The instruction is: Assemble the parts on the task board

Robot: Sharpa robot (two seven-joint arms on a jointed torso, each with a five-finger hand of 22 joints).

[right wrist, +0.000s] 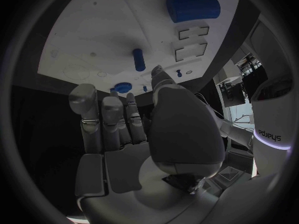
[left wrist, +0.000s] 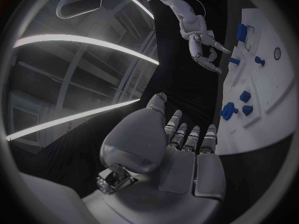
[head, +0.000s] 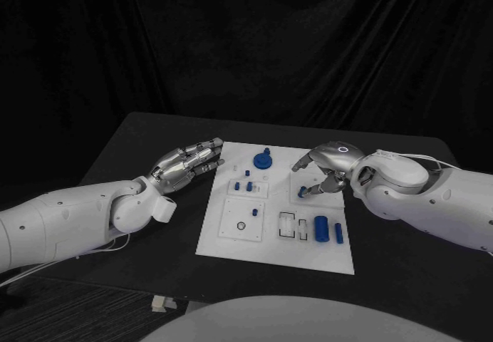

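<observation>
A robot test lab or demonstration stand is suggested. A black worktop (head: 134,142) is set before black curtains (head: 246,57), which close off the whole background behind it. On the worktop, a white task board (head: 231,242) with cut-out slots and small blue parts (head: 321,228) is laid out like a bench trial. Beyond the worktop, in the left wrist view, a high industrial ceiling with long strip lights (left wrist: 81,40) and steel framing is seen, as in a hall.
</observation>
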